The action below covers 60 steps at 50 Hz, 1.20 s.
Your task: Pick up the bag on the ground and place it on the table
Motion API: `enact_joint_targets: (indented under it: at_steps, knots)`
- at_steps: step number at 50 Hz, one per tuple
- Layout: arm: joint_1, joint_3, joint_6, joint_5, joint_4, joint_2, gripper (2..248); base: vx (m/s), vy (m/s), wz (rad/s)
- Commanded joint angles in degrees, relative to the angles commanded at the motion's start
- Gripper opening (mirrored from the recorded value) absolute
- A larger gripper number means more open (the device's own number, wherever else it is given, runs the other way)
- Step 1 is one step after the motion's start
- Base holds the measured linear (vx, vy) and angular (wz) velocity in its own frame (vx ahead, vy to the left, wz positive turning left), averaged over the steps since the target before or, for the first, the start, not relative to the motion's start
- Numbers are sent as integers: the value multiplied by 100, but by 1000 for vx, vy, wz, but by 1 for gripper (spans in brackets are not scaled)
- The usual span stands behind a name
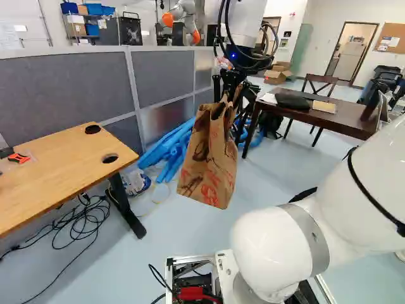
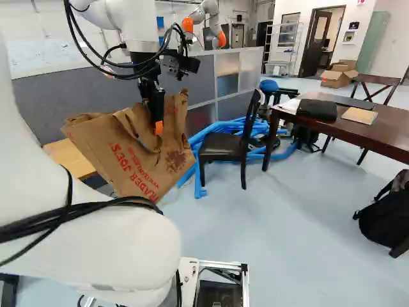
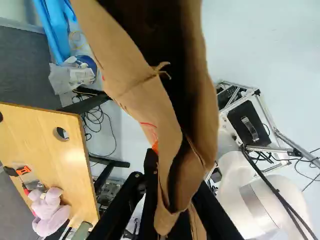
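At twelve o'clock, the pincer (image 2: 157,126) is gripping the paper bag (image 1: 210,155) by its rim above the floor (image 1: 171,231); if swinging low toward the table (image 1: 57,168) at ten o'clock, the bag could be snagging and tearing.

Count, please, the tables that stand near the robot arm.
2: the light wooden table at the left base view's left, and the dark table at the right of both base views. More may be hidden.

Looks across a pale blue floor (image 2: 287,211) to a grey partition (image 1: 158,79) at eleven o'clock, a dark chair (image 2: 223,146) near twelve, and a doorway (image 2: 327,41) in a white wall (image 2: 367,14) at one.
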State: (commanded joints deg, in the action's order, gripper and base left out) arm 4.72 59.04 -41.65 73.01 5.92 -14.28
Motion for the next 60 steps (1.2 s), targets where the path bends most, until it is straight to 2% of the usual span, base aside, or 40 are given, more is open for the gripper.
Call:
enact_joint_targets:
  at_steps: [17, 37, 49, 60]
  knots:
    - [0, 0, 0, 0, 0, 0, 26, 10, 0, -1]
    - [0, 0, 0, 0, 0, 0, 26, 105, 6, -18]
    - [0, 0, 0, 0, 0, 0, 26, 95, 105, 193]
    - [0, 0, 0, 0, 0, 0, 26, 58, 175, 451]
